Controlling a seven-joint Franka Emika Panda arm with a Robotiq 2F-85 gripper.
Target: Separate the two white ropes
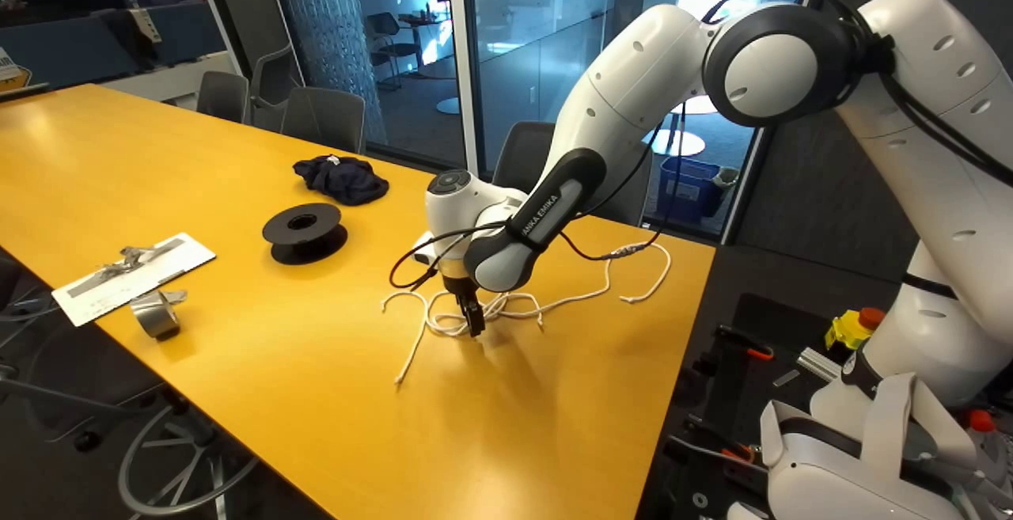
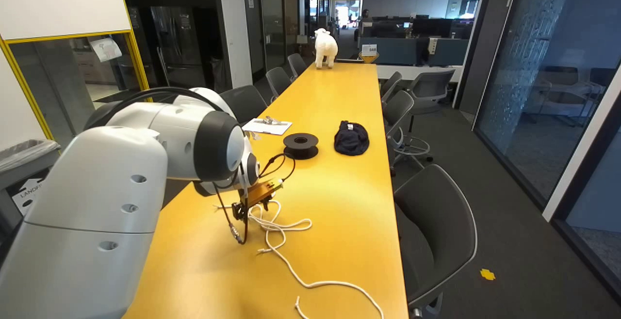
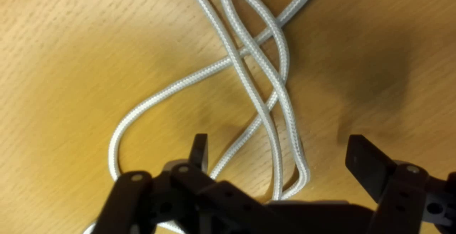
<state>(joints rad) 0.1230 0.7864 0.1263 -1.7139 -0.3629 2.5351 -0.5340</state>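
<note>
A yellow table [image 1: 332, 330] is spreading beneath a white arm [image 1: 633, 69]; the gripper [image 3: 276, 148] is gaping wide, holding nothing; two white ropes [image 3: 233, 54] are lying on the table, in the wrist view crossing at twelve o'clock from the gripper.

My gripper [image 3: 278, 143] holds its black fingers [image 3: 367, 164] apart over the wood-grained tabletop [image 3: 67, 98], with crossed strands of white braided rope [image 3: 248, 86] between them (one strand loops out past a fingertip)
</note>
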